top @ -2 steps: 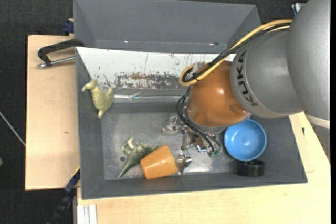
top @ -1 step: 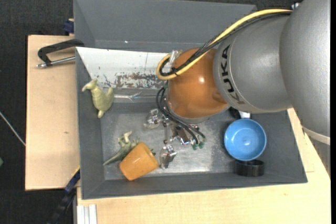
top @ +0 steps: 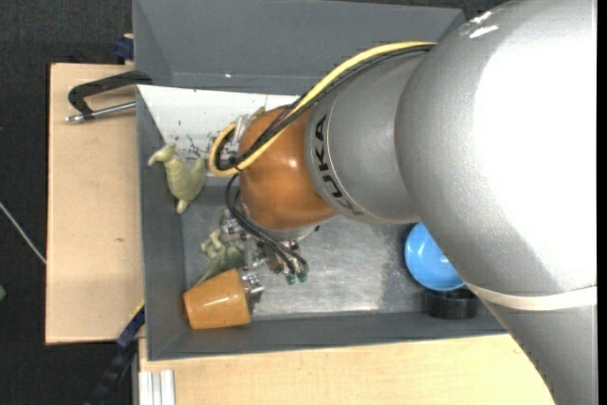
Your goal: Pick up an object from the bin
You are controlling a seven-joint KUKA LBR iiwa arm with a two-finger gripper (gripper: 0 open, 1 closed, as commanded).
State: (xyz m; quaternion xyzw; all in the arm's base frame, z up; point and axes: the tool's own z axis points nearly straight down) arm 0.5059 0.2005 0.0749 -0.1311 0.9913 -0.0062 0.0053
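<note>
Orange cup (top: 216,303) lies tipped just beside the gripper (top: 254,282).

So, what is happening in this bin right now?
A robot arm reaches into the grey bin from the right, with its tool end low in the view's lower-left part. An orange cup lies on its side right beside it, and a small greenish thing is partly hidden under it. Whether it grips anything, I cannot see. A green toy animal, a blue round thing and a black ring lie apart.
</note>
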